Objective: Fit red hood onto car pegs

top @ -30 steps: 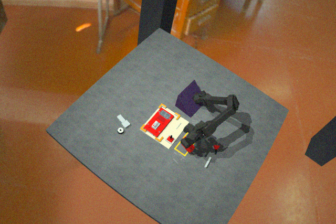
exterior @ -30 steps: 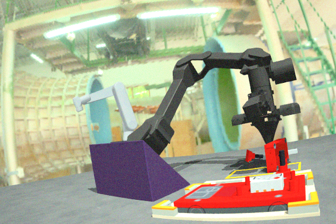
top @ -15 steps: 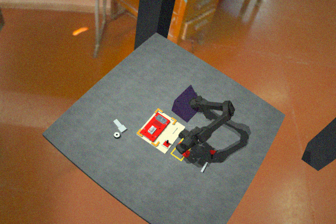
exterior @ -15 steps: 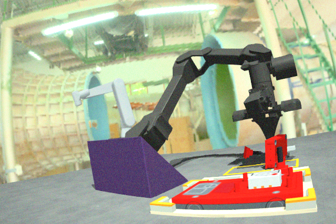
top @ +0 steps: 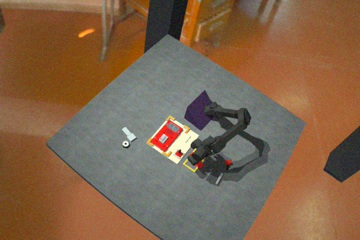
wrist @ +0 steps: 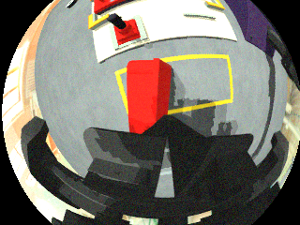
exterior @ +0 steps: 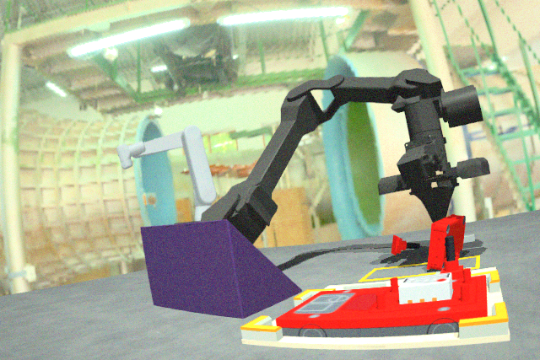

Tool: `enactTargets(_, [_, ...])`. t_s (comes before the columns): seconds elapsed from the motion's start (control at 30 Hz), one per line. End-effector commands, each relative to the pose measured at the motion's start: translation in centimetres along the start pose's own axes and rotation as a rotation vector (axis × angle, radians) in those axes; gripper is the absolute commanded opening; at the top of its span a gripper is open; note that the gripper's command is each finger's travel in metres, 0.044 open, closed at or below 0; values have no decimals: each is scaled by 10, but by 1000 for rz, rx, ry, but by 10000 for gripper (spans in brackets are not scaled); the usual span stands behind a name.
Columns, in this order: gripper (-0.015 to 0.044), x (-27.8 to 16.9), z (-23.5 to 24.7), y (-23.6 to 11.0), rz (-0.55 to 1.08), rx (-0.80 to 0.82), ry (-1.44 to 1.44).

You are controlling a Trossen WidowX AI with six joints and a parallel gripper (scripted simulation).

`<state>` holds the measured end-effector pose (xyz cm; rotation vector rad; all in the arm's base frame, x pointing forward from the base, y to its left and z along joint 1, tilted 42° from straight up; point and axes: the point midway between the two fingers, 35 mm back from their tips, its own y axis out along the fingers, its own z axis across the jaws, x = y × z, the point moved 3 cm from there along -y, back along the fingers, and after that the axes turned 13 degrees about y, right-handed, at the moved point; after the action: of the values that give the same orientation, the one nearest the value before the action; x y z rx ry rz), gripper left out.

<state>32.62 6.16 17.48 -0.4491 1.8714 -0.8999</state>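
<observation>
The red hood (exterior: pixel 440 244) (wrist: pixel 146 94) (top: pixel 199 164) stands tipped up on one edge at the end of a yellow outlined rectangle (exterior: pixel 379 275) (wrist: pixel 201 58) (top: pixel 189 168) on the table. My gripper (exterior: pixel 438 217) (wrist: pixel 167 119) is shut, with its tip right at the hood's upper edge; I see nothing clamped between the fingers. The red car chassis (top: pixel 166 134) (exterior: pixel 383 305) sits in its cream jig (top: pixel 187 140) (exterior: pixel 375 341) (wrist: pixel 175 34) with the white engine block (top: pixel 164 138) (exterior: pixel 425 288) in place, to the side of the hood.
A small red block with a black stick (top: pixel 179 153) (wrist: pixel 126 30) sits on the jig's near corner. A purple wedge (top: pixel 197 111) (exterior: pixel 204 269) holds the arm's base. A small red piece (top: pixel 228 162) (exterior: pixel 399 244), a grey stick (top: pixel 219 177) and grey parts (top: pixel 129 133) lie on the table.
</observation>
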Motion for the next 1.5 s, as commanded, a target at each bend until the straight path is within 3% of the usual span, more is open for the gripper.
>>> enactTargets(0.0, [0,-1,4,1,2,-7,1])
enactTargets(0.9, [0,-4,20,2,2,-6,0])
enactTargets(1.03, [0,-4,22,-17,0,-5,0])
enactTargets(1.23, [0,-3,18,-77,-2,-6,1])
enactTargets(1.47, [0,-3,19,-75,6,9,3])
